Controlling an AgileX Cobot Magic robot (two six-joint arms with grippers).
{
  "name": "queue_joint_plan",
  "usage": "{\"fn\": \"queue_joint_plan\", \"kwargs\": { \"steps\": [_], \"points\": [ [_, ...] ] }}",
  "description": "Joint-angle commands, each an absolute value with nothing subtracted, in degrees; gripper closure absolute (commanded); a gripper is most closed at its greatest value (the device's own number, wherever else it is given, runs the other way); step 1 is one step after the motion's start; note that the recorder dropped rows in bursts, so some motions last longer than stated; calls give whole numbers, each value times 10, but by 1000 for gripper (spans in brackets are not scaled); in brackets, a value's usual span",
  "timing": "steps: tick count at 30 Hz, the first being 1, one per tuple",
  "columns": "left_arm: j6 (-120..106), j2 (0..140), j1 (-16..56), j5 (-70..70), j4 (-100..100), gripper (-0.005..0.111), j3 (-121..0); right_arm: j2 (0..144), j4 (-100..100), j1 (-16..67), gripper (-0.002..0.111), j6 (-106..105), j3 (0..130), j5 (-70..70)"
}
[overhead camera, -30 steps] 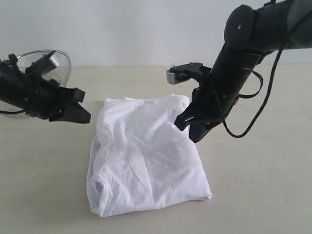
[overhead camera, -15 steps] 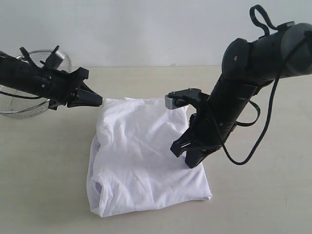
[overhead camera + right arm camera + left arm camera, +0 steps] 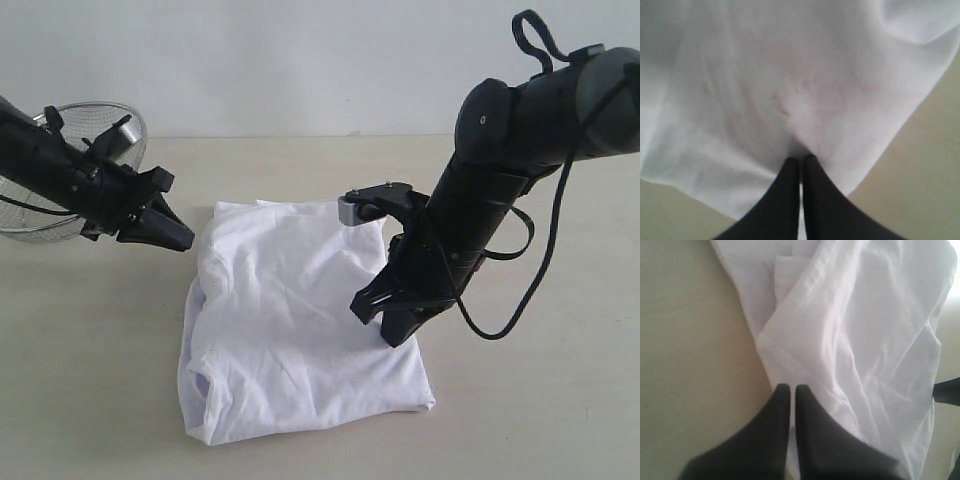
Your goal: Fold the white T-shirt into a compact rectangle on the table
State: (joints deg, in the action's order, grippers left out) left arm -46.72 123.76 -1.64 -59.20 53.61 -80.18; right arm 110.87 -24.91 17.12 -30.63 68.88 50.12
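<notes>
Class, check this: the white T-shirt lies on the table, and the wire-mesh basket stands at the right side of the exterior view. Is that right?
No. The wire-mesh basket stands at the left side, not the right, as the exterior view shows. The white T-shirt does lie on the table.

Closed jaws meet white cloth

The right gripper (image 3: 801,161) has its two black fingers (image 3: 782,205) pressed together, with only a thin pale slit between them. Their tips touch the white T-shirt (image 3: 765,75), where the cloth puckers into a small dimple; whether any fabric is pinched cannot be told. The shirt fills most of the view, soft and creased, with a rolled fold at one corner. Faint reddish marks (image 3: 784,107) show through the cloth just beyond the tips. The pale beige table (image 3: 920,170) appears bare past the shirt's edge on both sides of the fingers
</notes>
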Motion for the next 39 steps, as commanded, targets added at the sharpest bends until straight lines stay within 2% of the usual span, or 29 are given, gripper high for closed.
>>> {"fn": "queue_joint_plan", "kwargs": {
  "steps": [1, 5, 7, 18, 19, 21, 23, 39],
  "points": [
    [-464, 1236, -15, -586, 562, 90, -806, 1115, -221, 172, 108, -282, 682, 508],
    [-456, 1236, -15, -583, 580, 59, -806, 1115, -217, 172, 108, -277, 655, 493],
    [-446, 1237, -15, -573, 580, 53, -806, 1115, -218, 172, 108, -277, 644, 476],
    [-466, 1292, 15, -562, 657, 53, -827, 1115, -220, 172, 108, -277, 630, 450],
    [-465, 1293, 18, -556, 657, 54, -831, 1115, -220, 172, 108, -277, 630, 450],
    [-465, 1294, 20, -531, 656, 67, -841, 1115, -220, 172, 108, -277, 630, 450],
    [-467, 1296, 20, -520, 649, 102, -852, 1115, -224, 172, 108, -277, 630, 450],
    [-465, 1338, 20, -482, 596, 102, -928, 1115, -241, 173, 108, -281, 619, 423]
  ]
}}
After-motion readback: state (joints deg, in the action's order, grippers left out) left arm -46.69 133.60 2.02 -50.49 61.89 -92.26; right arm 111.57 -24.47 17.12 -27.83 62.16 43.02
